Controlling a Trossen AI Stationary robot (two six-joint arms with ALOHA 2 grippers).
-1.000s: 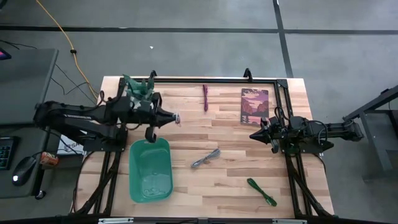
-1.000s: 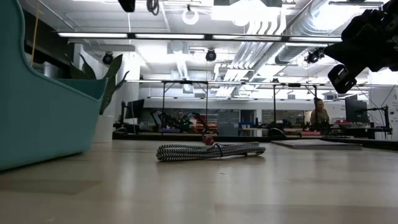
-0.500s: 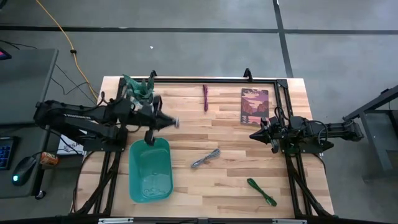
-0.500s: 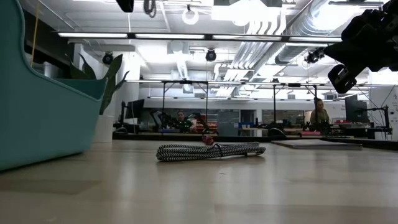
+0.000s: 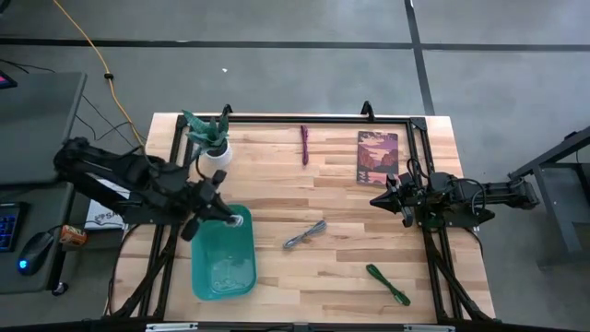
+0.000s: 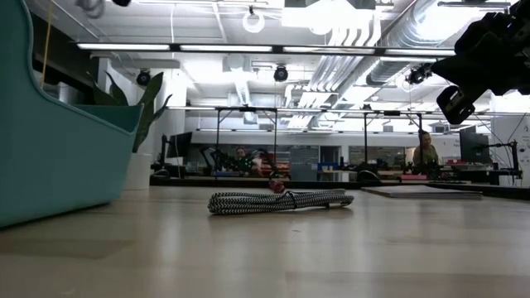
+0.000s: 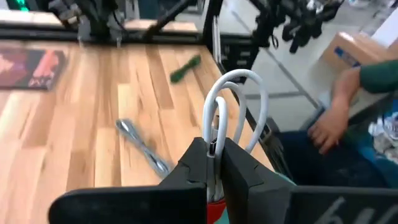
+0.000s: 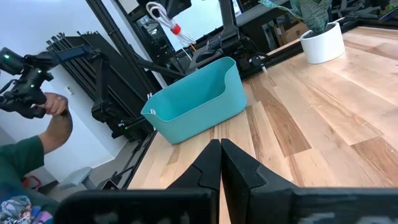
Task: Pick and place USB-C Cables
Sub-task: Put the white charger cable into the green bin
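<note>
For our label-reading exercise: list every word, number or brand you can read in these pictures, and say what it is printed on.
No text can be read anywhere.
Booklet with a picture cover: any lettering is too small.
White sheet under the left arm: dark print, cut off and unreadable.
Cardboard box: blue label, blurred.

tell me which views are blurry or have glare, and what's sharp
Left wrist view: the white cable held in the left gripper is fairly crisp, while the grey cable and green cable behind are smeared. Low view: bright ceiling lights glare; the teal bin looms soft at the edge. High view: even and sharp.
</note>
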